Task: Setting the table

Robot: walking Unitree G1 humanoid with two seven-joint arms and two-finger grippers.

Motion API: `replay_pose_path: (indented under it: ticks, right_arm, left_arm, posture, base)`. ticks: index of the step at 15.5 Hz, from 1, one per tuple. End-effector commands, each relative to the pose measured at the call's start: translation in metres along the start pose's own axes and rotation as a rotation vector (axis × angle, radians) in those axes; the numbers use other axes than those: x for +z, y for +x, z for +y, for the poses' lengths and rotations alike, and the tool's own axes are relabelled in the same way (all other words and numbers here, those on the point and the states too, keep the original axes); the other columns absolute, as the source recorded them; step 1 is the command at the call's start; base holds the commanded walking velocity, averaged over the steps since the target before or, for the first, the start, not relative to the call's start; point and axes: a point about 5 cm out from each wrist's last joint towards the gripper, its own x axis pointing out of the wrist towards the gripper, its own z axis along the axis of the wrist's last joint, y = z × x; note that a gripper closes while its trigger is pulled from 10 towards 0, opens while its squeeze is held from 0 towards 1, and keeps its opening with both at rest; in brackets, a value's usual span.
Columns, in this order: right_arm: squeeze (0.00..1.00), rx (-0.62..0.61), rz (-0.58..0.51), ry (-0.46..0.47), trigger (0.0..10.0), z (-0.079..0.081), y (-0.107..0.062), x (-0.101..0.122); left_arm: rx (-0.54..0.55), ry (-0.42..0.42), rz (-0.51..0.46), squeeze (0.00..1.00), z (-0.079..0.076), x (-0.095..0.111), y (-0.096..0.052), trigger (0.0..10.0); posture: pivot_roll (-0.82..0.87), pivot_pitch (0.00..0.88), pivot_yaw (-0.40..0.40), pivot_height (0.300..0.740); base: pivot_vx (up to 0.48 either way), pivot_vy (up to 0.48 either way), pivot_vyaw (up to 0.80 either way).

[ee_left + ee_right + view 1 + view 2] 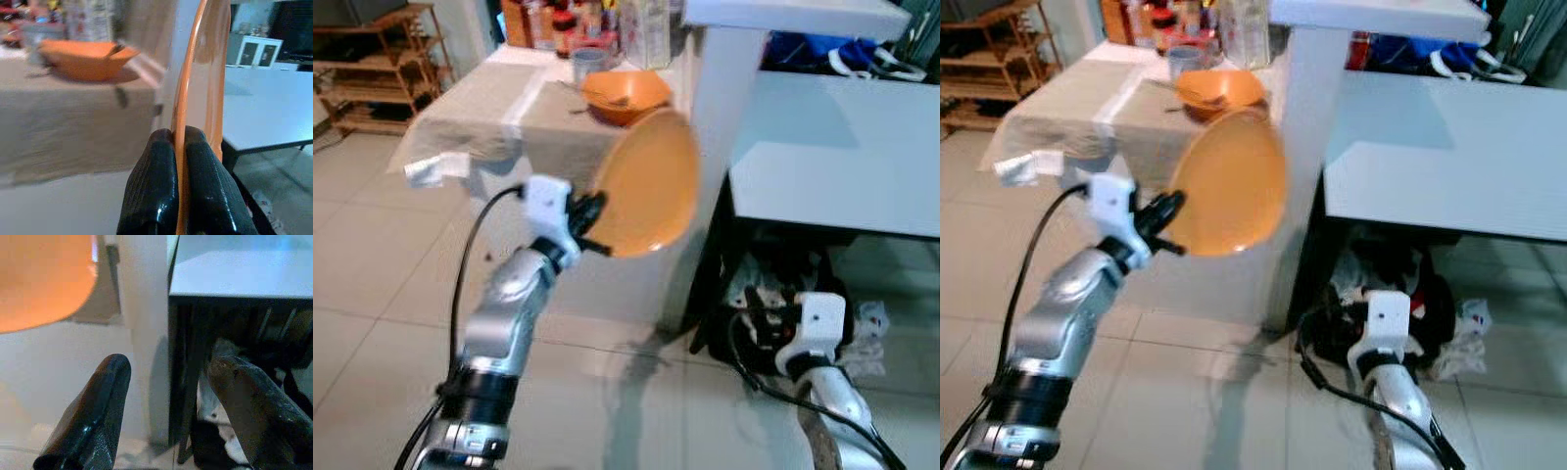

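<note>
An orange plate hangs on edge in the air, in front of the cloth-covered table. My left gripper is shut on its lower rim; the left wrist view has both fingers pinching the rim of the plate. An orange bowl with a utensil in it sits on the table's near right corner. My right gripper is held level at about table-top height by the dark space under the white desk, open with nothing between its fingers.
A white pillar stands between the table and a white desk. Bottles and a glass crowd the table's back. Bags and clutter lie under the desk. A wooden shelf stands far left on the tile floor.
</note>
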Motion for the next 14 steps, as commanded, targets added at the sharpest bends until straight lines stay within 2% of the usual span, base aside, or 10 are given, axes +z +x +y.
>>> replay_pose_path:
  ticks: [1,5,8,14]
  right_arm:
    - [0.00,0.011,-0.014,0.004,10.0,0.006,0.002,0.002]
    - [0.00,0.011,-0.020,-0.005,10.0,0.003,0.003,0.004]
    - [0.00,-0.002,-0.020,-0.009,10.0,0.000,0.002,0.003]
    - [0.00,-0.008,-0.019,0.000,10.0,0.003,0.000,0.000]
  left_arm:
    - [0.051,0.035,-0.037,0.00,0.013,0.009,-0.002,0.0]
    - [0.023,0.040,-0.066,0.00,0.004,0.015,0.004,0.0]
    - [-0.041,0.031,-0.110,0.00,-0.011,0.023,0.006,0.0]
    - [-0.051,0.064,-0.125,0.00,-0.013,0.029,0.009,0.0]
  posture:
    - [0.02,0.000,0.015,0.740]
    - [0.00,0.000,0.018,0.740]
    - [-0.02,0.000,0.028,0.740]
    - [-0.02,0.000,0.043,0.740]
  base:
    - [0.277,-0.386,0.00]
    - [0.289,-0.380,0.00]
    - [0.289,-0.381,0.00]
    - [0.289,-0.381,0.00]
